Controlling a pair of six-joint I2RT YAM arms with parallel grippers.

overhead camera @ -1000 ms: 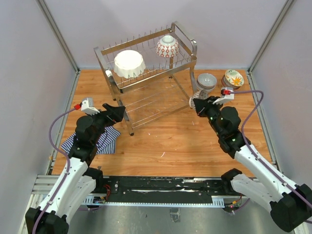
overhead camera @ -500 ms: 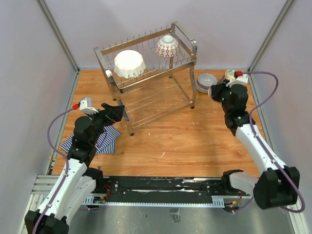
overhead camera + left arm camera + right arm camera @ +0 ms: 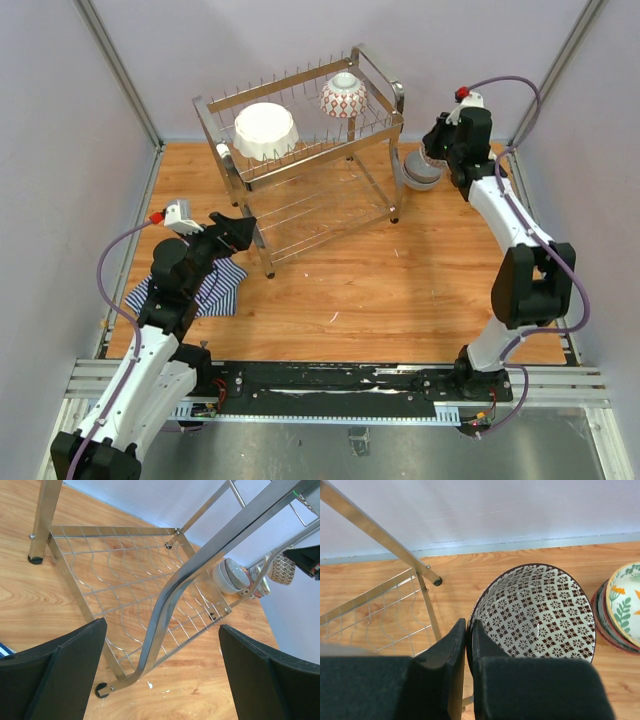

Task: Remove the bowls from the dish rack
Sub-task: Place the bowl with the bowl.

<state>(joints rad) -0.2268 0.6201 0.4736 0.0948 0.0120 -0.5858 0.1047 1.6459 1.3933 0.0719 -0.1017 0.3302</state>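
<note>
Right gripper (image 3: 469,630) is clamped on a patterned bowl's (image 3: 535,612) rim, and left gripper (image 3: 235,232) is spread wide open.
From above, a scalloped white bowl (image 3: 266,130) and a red-lattice bowl (image 3: 343,96) are seen on the dish rack's (image 3: 300,150) upper tier. At the left wrist, a rack leg is framed between the fingers. At the right wrist, the gripped bowl's brown lattice interior is shown above the table, beside the rack.

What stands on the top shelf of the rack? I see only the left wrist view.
Observer: Two bowls stand on the rack: a big white bowl and a red-patterned bowl.
Operator: How does the right pincer hold its bowl?
Observer: It is shut on the rim of the brown patterned bowl, one finger inside.
Operator: What lies by the left arm?
Observer: A blue striped cloth, partly under it.
</note>
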